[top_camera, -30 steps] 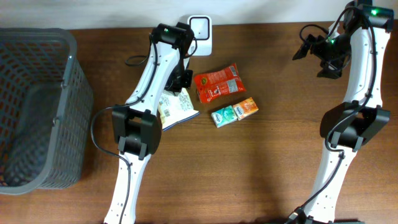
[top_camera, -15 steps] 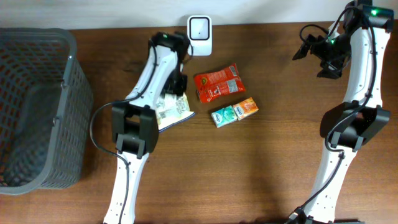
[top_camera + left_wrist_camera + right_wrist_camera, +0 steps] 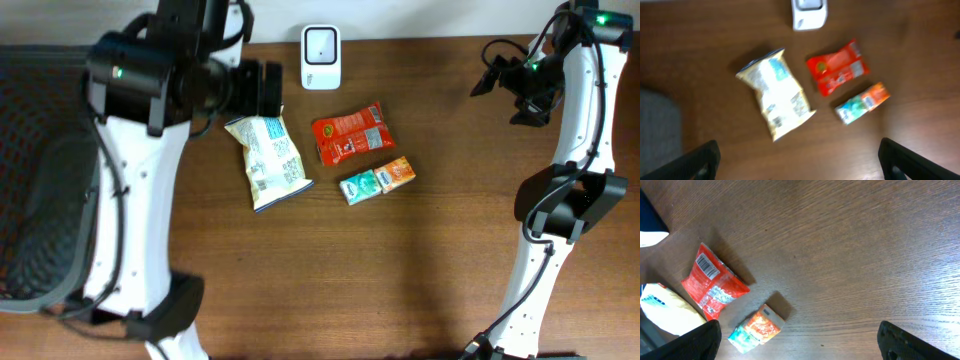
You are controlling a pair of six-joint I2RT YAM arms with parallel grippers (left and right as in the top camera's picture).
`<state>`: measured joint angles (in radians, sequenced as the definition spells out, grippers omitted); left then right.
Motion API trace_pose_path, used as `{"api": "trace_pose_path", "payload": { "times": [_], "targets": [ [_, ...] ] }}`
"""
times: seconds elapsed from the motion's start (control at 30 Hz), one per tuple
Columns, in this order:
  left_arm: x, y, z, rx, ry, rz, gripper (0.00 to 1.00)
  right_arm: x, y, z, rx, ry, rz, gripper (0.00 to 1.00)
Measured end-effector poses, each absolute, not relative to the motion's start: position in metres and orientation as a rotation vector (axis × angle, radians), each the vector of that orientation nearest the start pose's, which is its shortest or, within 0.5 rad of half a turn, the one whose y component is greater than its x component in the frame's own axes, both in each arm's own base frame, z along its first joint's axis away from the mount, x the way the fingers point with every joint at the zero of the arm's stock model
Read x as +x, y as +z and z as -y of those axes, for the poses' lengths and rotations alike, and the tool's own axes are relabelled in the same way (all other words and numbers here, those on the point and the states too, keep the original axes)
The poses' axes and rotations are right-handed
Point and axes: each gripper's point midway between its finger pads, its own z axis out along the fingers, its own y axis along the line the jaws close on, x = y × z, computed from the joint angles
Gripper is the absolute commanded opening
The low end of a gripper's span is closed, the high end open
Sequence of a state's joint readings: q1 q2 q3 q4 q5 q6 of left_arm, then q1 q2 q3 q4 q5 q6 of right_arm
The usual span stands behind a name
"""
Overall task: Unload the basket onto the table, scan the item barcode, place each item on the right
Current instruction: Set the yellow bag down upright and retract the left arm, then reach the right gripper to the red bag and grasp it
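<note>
A white-and-yellow snack bag (image 3: pixel 268 160) lies flat on the wooden table, free of any grip; the left wrist view looks down on the bag (image 3: pixel 775 97) from high up. My left gripper (image 3: pixel 802 170) hangs well above it, open and empty, both fingers at the frame's bottom corners. The white barcode scanner (image 3: pixel 320 43) stands at the table's back edge, just beyond the bag. My right gripper (image 3: pixel 805 347) is open and empty, held high at the back right (image 3: pixel 503 92), far from the items.
A red snack packet (image 3: pixel 350 133) and a small green-and-orange carton (image 3: pixel 377 180) lie right of the bag. A grey mesh basket (image 3: pixel 40 200) stands at the far left, partly hidden by my raised left arm (image 3: pixel 150 120).
My left gripper opened and let go of the snack bag, then rose high above the table. The bag now lies flat, turned a little. The right arm has not moved.
</note>
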<state>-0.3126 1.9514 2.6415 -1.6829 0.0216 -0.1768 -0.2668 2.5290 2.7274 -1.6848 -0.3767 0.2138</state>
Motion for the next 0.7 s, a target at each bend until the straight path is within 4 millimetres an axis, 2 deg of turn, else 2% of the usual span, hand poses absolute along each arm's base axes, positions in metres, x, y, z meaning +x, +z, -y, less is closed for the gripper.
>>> {"api": "trace_pose_path", "payload": {
  "times": [0.03,0.1,0.17,0.23,0.27,0.57,0.7],
  "targets": [
    [0.366,0.344,0.116,0.17,-0.162,-2.633,0.99,0.484,0.139,0.067,0.69,0.567,-2.915,0.99],
    [0.361,0.328,0.102,0.104,-0.115,-2.693,0.99,0.484,0.139,0.067,0.691,0.567,-2.915,0.99],
    [0.37,0.314,0.07,-0.056,-0.06,-2.726,0.99,0.484,0.139,0.067,0.689,0.567,-2.915,0.98],
    [0.378,0.316,0.048,-0.157,-0.036,-2.701,0.99,0.484,0.139,0.067,0.689,0.567,-2.915,0.99],
    [0.38,0.317,0.042,-0.18,-0.033,-2.694,0.99,0.484,0.139,0.067,0.69,0.567,-2.915,0.98],
    [0.384,0.318,0.041,-0.19,-0.037,-2.677,0.99,0.484,0.139,0.067,0.69,0.567,-2.915,0.99],
    [0.384,0.318,0.041,-0.19,-0.037,-2.677,0.99,0.504,0.143,0.071,0.663,0.561,-2.833,0.99]
  ]
}}
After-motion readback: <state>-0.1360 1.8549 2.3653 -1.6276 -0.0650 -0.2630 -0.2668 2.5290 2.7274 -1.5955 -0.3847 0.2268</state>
